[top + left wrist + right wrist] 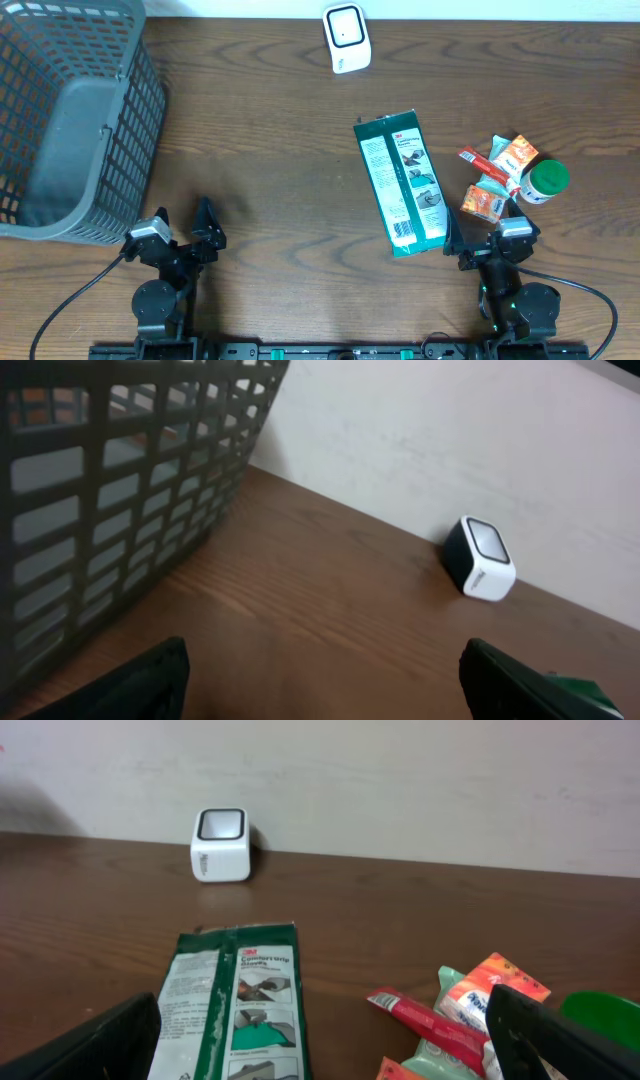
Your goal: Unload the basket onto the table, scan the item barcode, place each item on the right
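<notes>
I have my right arm parked at the near edge of the brown wooden table (270, 130) while the left is moving. The left gripper (182, 232) has its claw spread wide and nothing between the fingers, and the right gripper (485, 240) is likewise fully released and empty. The thing to scan, a flat green rectangular 3M retail pack (402, 185), lies face-up right of centre. Its long axis runs away from me and its near end is just beside the right claw. The small white cube scanner with a dark window (346, 38) stands well apart at the far edge, its window facing the arms. To the right of the pack is a heap of small orange, red and green sachets (495, 180), with a green-capped white bottle (545, 180) against it. The grey plastic lattice basket (70, 120) fills the far left corner. I judge the pack to be light and thin, stiff enough to hold its shape but likely to flex if pinched hard. It also looks glossy, so it may slide on the wood before it lifts. There seems to be a pale patch near the pack's near end that may be the barcode, though it is too small for me to be sure. I would grip across a long edge around mid-length with the right arm, leaving that patch uncovered for the scanner.
</notes>
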Controlling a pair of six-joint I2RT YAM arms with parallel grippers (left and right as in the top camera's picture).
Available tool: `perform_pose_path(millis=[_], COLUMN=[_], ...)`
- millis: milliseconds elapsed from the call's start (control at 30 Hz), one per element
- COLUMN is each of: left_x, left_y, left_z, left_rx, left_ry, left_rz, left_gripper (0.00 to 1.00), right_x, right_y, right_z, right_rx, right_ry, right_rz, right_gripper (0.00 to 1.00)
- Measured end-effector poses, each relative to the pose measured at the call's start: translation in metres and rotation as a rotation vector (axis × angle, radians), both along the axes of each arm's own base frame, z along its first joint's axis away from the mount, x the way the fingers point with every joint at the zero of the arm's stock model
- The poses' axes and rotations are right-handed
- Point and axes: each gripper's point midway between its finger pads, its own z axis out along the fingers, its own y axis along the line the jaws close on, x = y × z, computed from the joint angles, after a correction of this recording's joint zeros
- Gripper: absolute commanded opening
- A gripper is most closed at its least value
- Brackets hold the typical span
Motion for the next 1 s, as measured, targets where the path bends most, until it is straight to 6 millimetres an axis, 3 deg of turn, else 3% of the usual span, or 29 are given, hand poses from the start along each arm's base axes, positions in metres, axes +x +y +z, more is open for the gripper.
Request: perform_pose_path(millis=[500, 1000], left_x=[0.000, -0.001], left_y=[-0.022, -0.028], left_z=[0.003, 0.004], left_rx=[0.339, 0.398], left_ry=[-0.016, -0.026], left_rz=[-0.161, -0.197], left_gripper=[0.87, 0.88], right_x=[0.000, 0.000], right_y=[0.000, 0.000], right_z=[0.000, 0.000], right_rx=[0.000, 0.000], right_ry=[0.000, 0.000], right_rz=[0.000, 0.000], right_gripper=[0.99, 0.99])
